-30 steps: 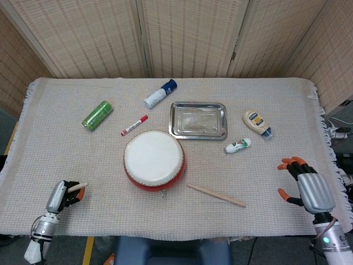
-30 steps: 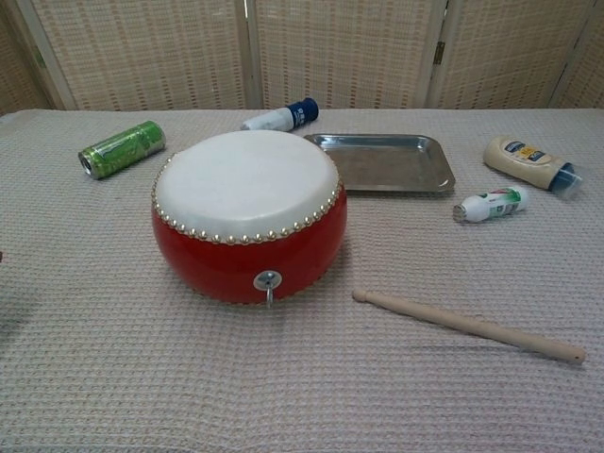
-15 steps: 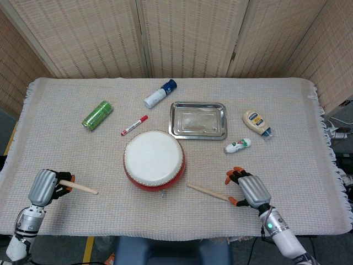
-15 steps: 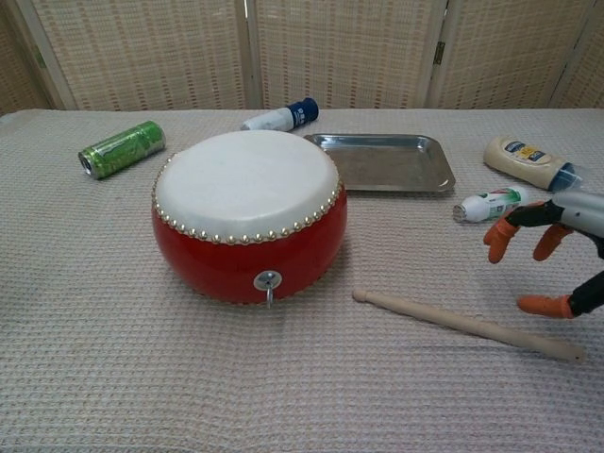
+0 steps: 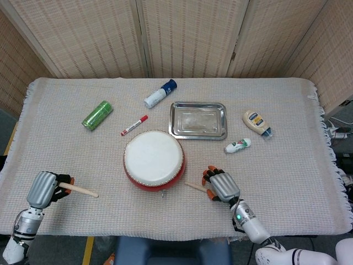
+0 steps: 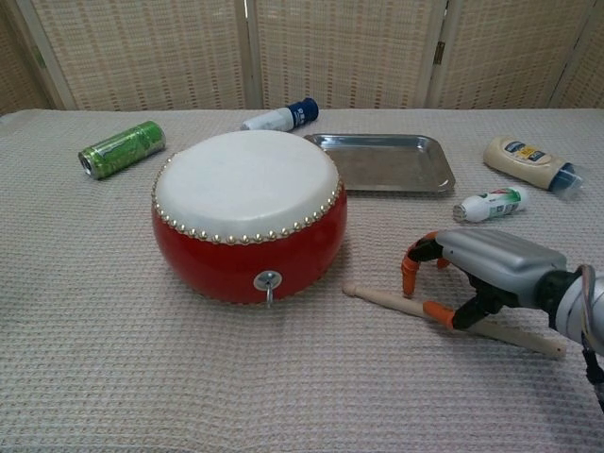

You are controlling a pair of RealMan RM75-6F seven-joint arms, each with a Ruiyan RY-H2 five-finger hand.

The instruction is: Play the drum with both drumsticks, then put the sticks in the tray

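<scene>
At the near edge of the table [image 5: 66, 221], the left hand [image 5: 43, 189] is raised at the left corner. Its fingers are wrapped tight around the end of one drumstick [image 5: 83, 191]. The stick pokes out toward the drum, level with the cloth. Only the head view shows this hand.

The right hand [image 6: 472, 269] is near the front too, just right of the drum. Its arm comes in from the near right corner. The hand is palm down, with its fingers curved over the other drumstick [image 6: 444, 312]. The orange fingertips [image 6: 410, 275] are apart and reach down on both sides of the stick. The chest view shows the stick lying flat on the cloth under the hand, with its thin end pointing at the drum. The hand is not closed on the stick.

The red drum [image 6: 247, 213] with a white top stands in the middle of the table.

Behind the drum and a bit to the right is the shiny metal tray [image 5: 175, 128]. A small white bottle [image 5: 237, 146] lies right of the tray. A yellow squeeze bottle [image 5: 256, 122] lies farther right.

A red marker [image 5: 134, 125] lies behind the drum on the left. A green can [image 5: 97, 115] lies on its side farther left. A white and blue bottle [image 5: 160, 93] lies at the back.
</scene>
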